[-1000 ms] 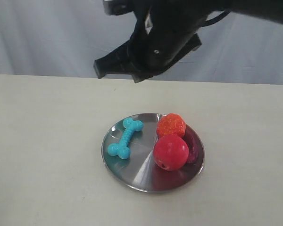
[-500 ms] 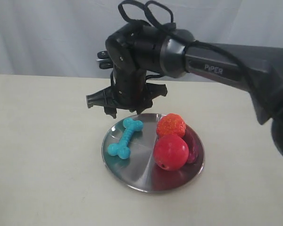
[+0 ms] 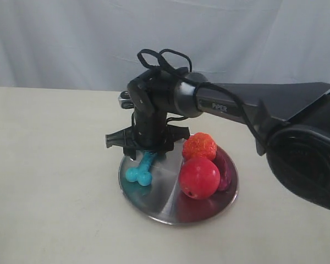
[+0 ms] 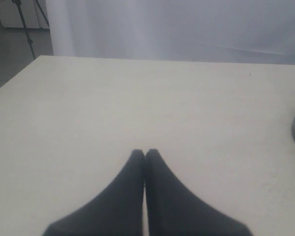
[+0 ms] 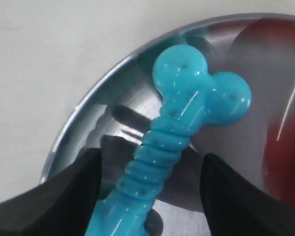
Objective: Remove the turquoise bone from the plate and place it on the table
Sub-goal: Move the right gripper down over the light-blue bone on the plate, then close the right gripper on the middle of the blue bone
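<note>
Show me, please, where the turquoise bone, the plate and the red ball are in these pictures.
turquoise bone (image 5: 162, 147): right wrist view, on the middle of its ribbed shaft.
plate (image 3: 162, 201): exterior view, on the bare metal at its near side.
red ball (image 3: 199, 177): exterior view, on the middle of the ball.

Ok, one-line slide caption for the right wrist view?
Open right gripper straddles the ribbed shaft of the turquoise bone lying on the plate.

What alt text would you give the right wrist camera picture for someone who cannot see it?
Close-up of a small turquoise ribbed rubber bone toy lying on a round shiny steel plate, with the two black fingers of the open right gripper set either side of its shaft. Cream tabletop shows beyond the plate's rim.
</note>
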